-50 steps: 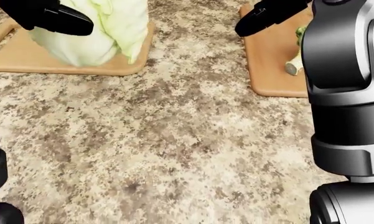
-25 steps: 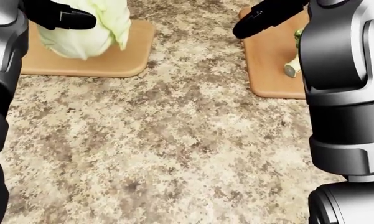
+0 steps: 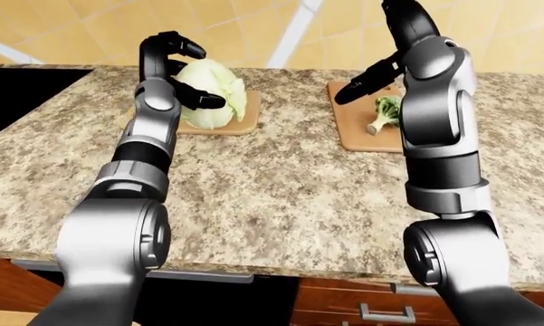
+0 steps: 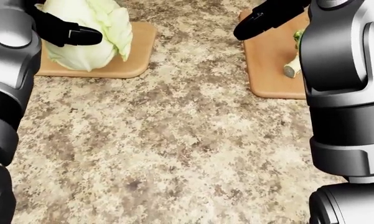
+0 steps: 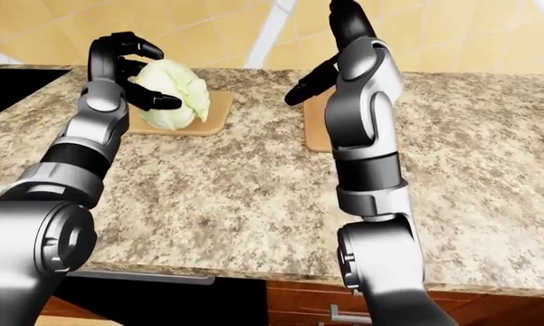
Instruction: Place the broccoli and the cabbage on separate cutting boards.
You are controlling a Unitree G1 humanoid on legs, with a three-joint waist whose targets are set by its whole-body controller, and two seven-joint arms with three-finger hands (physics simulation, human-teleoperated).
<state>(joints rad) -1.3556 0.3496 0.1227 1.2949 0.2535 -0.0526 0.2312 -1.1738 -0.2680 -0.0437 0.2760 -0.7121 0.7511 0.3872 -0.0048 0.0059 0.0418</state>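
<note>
Robot body: metallic silver-grey shells with glossy black joints.
Both arms show rounded grey segments split by black bands; left robot hand (image 3: 174,64) and right robot hand (image 3: 380,68) have matte black fingers.

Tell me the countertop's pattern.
The countertop is speckled granite in beige, brown and grey flecks; the head view shows it best.

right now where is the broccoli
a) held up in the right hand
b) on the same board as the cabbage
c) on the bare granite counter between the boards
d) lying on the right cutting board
d: the broccoli lies on the right cutting board in the left-eye view, with the right hand raised above it and holding nothing, while the cabbage sits on the left cutting board.
</note>
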